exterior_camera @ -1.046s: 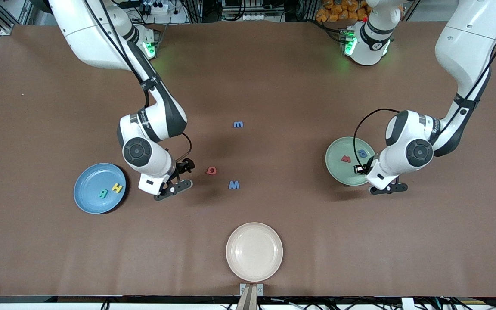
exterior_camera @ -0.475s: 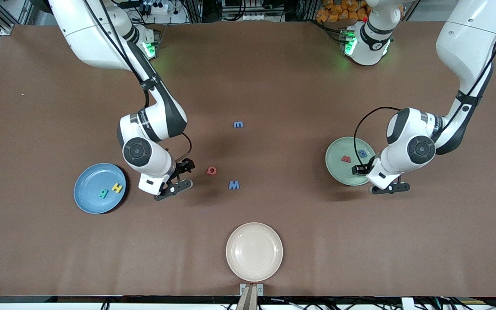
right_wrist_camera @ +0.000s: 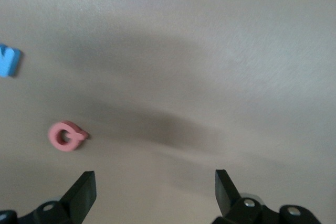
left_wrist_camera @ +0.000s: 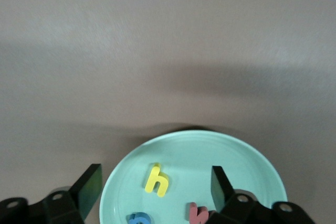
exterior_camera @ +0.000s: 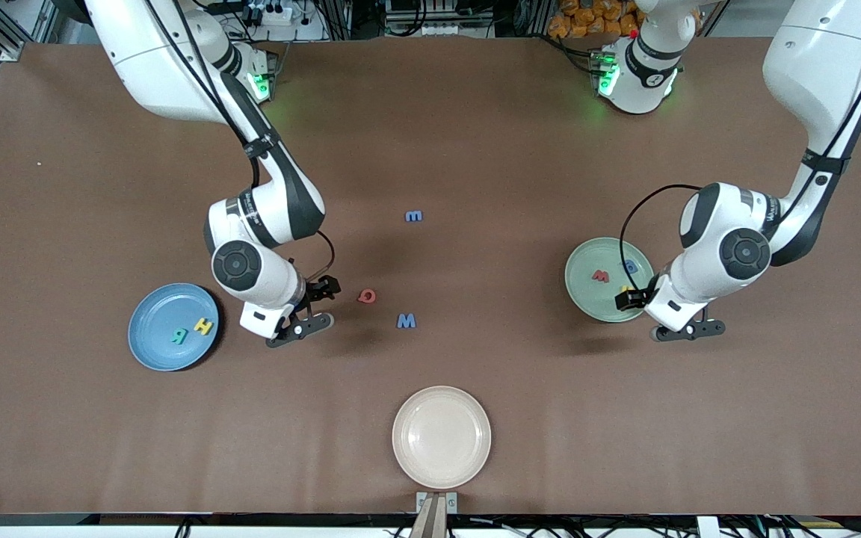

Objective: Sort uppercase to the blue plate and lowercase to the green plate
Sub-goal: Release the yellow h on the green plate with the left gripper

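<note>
The left gripper (left_wrist_camera: 152,190) has just opened wide and lifted off the green plate (exterior_camera: 578,288); the yellow h (left_wrist_camera: 156,179) now lies there, below its fingers, so one lowercase m (exterior_camera: 414,216) remains on the brown table (exterior_camera: 475,134). The right gripper (right_wrist_camera: 152,195) waits open beside the red Q (exterior_camera: 367,297)

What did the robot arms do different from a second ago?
The left gripper opened and let go of the yellow h, which now lies on the green plate with the red w and blue a. That arm rose a little above the plate. The right gripper, open, and the other letters stayed put.
</note>
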{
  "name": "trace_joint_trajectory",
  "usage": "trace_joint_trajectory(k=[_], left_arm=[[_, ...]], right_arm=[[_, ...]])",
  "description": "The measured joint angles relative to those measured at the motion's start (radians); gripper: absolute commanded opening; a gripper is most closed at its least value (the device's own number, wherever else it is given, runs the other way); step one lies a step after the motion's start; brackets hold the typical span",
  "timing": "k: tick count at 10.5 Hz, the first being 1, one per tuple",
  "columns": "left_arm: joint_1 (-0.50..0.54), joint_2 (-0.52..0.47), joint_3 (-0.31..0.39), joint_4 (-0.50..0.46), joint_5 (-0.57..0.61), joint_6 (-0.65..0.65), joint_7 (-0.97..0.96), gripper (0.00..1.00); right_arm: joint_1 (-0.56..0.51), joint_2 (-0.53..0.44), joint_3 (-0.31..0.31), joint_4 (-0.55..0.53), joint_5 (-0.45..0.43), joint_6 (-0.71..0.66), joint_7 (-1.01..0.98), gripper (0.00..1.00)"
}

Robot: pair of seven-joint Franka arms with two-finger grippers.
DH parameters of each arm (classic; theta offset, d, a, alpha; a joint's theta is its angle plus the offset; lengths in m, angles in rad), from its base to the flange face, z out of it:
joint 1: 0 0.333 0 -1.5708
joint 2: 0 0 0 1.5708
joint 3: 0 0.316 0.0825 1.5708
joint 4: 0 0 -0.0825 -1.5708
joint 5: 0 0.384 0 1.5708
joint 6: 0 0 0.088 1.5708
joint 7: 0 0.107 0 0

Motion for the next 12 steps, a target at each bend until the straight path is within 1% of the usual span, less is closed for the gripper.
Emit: trace_joint_trajectory(k=[1,3,6,8,10,12], left_arm=[[0.001,-0.004,0.000,0.016,-0.006,0.000,0.000,1.00],[-0.001,-0.011,0.000,0.025,-0.021,0.000,0.000,1.00],[-0.002,-0.012,0.000,0.026,-0.023,0.000,-0.002,1.00],[-0.009,-0.014,0.006,0.051,-0.030,0.003,-0.003,1.00],[-0.044,-0.025,0.041,0.091,-0.093,-0.004,-0.004,1.00],[-0.107,-0.040,0.089,0.143,-0.145,-0.078,-0.008,1.00]], right_arm=[[0.007,0.005,-0.003,0.000,0.017,-0.003,0.029,1.00],[0.027,0.002,-0.003,0.007,0.022,-0.019,0.085,1.00],[0.033,0.002,-0.005,0.008,0.022,-0.021,0.098,1.00],[0.035,0.002,-0.006,0.008,0.023,-0.022,0.104,1.00],[0.049,0.002,-0.006,0.008,0.024,-0.022,0.155,1.00],[0.074,0.003,-0.006,0.012,0.024,-0.022,0.207,1.00]])
